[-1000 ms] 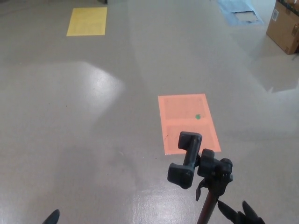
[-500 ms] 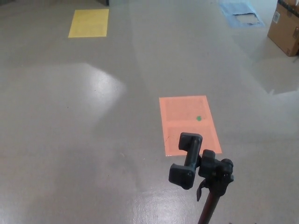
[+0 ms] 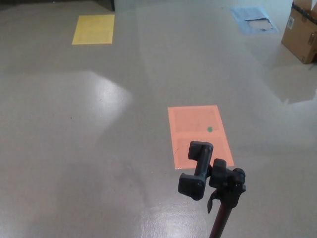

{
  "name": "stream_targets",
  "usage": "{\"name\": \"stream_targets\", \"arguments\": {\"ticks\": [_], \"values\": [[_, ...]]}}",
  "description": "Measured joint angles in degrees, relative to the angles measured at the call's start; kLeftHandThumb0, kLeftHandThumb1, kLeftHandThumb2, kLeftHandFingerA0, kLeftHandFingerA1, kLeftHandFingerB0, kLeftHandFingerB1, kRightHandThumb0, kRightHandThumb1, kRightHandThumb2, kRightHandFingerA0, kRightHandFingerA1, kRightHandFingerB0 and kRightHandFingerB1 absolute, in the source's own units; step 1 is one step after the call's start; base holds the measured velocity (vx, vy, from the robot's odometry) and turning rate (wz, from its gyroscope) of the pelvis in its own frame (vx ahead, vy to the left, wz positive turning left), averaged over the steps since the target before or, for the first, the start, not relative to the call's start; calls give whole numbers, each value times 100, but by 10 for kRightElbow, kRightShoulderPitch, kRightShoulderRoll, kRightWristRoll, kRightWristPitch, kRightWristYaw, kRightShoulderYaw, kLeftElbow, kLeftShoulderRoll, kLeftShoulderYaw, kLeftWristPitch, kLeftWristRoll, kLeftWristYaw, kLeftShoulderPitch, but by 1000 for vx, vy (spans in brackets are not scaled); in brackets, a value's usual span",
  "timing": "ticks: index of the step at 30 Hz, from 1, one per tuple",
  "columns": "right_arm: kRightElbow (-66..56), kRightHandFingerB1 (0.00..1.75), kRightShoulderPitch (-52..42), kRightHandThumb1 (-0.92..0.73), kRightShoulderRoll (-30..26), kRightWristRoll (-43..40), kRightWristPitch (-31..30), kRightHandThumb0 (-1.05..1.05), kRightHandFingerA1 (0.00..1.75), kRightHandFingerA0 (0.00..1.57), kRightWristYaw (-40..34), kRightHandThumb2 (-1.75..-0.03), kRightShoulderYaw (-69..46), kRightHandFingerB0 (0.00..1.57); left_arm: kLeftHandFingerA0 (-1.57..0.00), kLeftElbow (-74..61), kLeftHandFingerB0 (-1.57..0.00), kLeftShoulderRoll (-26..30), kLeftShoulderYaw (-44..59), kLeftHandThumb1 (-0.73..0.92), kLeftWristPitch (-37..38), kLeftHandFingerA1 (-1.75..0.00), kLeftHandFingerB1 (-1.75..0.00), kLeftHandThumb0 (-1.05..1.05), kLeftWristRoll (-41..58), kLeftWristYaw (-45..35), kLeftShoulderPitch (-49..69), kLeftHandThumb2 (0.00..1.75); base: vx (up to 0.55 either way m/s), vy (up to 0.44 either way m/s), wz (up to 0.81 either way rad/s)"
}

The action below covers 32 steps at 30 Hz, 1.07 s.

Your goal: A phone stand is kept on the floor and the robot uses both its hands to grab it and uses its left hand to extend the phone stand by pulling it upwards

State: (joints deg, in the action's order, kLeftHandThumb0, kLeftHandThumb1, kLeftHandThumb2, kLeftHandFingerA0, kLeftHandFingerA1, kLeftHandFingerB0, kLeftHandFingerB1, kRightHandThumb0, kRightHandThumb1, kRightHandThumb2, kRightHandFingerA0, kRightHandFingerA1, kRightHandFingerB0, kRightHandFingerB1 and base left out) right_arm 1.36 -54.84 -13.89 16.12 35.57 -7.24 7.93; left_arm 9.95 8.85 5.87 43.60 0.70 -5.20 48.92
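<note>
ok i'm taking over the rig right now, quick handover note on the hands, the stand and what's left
Left robot hand: not in view.
Right robot hand: not in view.
Phone stand: upright on the floor, low in the picture, its black clamp head in front of an orange floor mat. Nothing is touching it.
Done: nothing visible, no grasp on the stand.
Left: bring both robot hands to the stand, grip it, then pull the upper section upward with the left.

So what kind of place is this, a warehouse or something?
Probably an indoor lab or workshop hall. The floor is bare polished concrete marked with coloured rectangles, orange and yellow, and a cardboard box sits at the edge. A phone stand stands in front.
</note>
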Motion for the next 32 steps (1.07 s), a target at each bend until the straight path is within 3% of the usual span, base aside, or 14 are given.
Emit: {"name": "stream_targets", "arguments": {"ticks": [2,3,4,5,7,12,14,16,17,21,22,26,27,32], "values": [[25,0,-4,-81,0,0,12,-72,10,0,-2,-99,0,0,-4,8,-3,0,0,67,9,-42,-39,-80,6,-3,2,106,0,0,0],[42,10,-4,-89,0,-2,21,-80,17,0,-2,-115,0,0,-12,16,-11,0,0,87,17,-30,-27,-80,9,-6,2,67,0,0,0],[52,8,-4,-89,0,-3,27,-82,19,0,-2,-113,-1,0,-15,21,-12,0,0,88,22,-30,-29,-86,12,-8,2,67,0,0,0],[68,9,-5,-87,0,-4,35,-80,23,0,-3,-112,-1,0,0,30,0,1,0,41,28,-49,-49,-39,17,-11,2,104,0,0,0],[98,12,-5,-82,0,-2,50,-76,43,5,-8,-108,-4,0,-18,45,-16,5,0,88,38,-33,-32,-89,23,-18,2,67,0,0,0],[152,7,4,-92,0,17,86,-85,27,1,-31,-118,-18,0,-20,72,-16,16,-2,88,63,-33,-32,-90,32,-35,-1,67,0,0,0],[161,8,8,-88,0,26,99,-83,25,1,-41,-113,-25,0,-14,80,-3,23,-3,68,74,-45,-40,-87,36,-43,-4,107,0,0,0],[166,8,13,-87,0,34,113,-81,27,1,-50,-112,-31,0,-18,89,-14,28,-4,80,87,-33,-31,-93,46,-53,-11,70,0,0,0],[170,8,17,-89,0,38,121,-82,24,0,-54,-114,-33,0,0,91,0,29,-4,38,93,-49,-48,-39,52,-59,-16,103,0,0,0],[172,8,25,-89,0,58,142,-81,29,1,-72,-114,-42,0,0,95,0,33,-5,39,111,-50,-49,-39,71,-79,-36,103,0,0,0],[172,8,26,-90,0,61,145,-83,44,2,-75,-116,-43,0,-17,95,-16,34,-5,87,113,-32,-29,-89,73,-82,-38,67,0,0,0],[174,0,35,-83,1,72,153,-70,56,5,-85,-95,-45,0,-18,100,-16,35,-5,87,120,-32,-29,-90,82,-94,-55,67,0,0,0],[175,9,39,-88,1,77,156,-81,42,1,-89,-114,-45,0,0,100,0,35,-5,41,121,-50,-48,-39,86,-97,-61,104,0,0,0],[159,11,41,-89,1,85,157,-80,26,0,-92,-117,-46,0,0,98,0,34,-5,41,122,-50,-48,-39,102,-110,-65,104,0,0,0]]}}
